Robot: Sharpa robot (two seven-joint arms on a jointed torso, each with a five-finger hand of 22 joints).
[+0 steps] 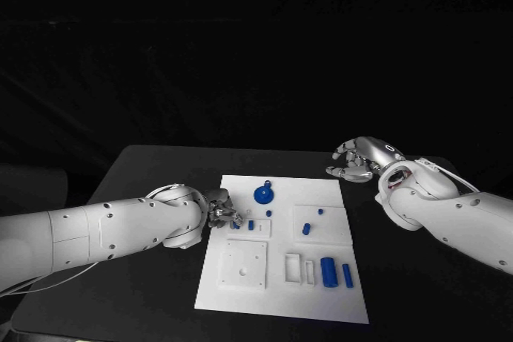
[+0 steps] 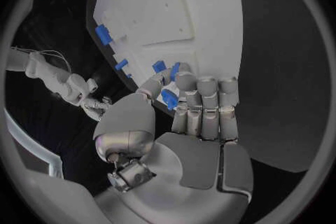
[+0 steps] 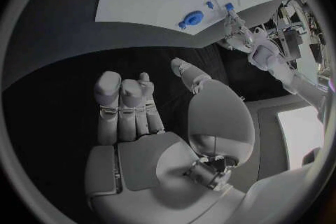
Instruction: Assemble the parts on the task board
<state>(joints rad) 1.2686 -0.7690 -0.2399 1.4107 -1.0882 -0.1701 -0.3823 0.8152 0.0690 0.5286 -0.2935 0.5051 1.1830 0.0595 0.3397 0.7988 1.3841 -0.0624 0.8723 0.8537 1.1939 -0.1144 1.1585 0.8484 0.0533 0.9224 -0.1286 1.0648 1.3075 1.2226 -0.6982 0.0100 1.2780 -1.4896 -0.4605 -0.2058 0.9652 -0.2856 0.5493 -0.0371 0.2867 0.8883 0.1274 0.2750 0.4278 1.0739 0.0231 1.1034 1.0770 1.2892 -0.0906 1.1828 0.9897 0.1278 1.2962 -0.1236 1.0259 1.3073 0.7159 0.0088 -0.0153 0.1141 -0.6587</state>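
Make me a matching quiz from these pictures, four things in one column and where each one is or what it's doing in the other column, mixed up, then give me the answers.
Things
1. Left silver hand
2. Right silver hand
3. Round blue disc-shaped part
4. Pair of upright-lying blue cylinder parts

Places or states
A. On the white task board, near its far edge
B. Over the black table, off the board's far right corner, holding nothing
C. On the board's near right area
D. At the board's left edge, pinching a small blue part

Pairs: 1-D, 2-B, 3-A, 4-C
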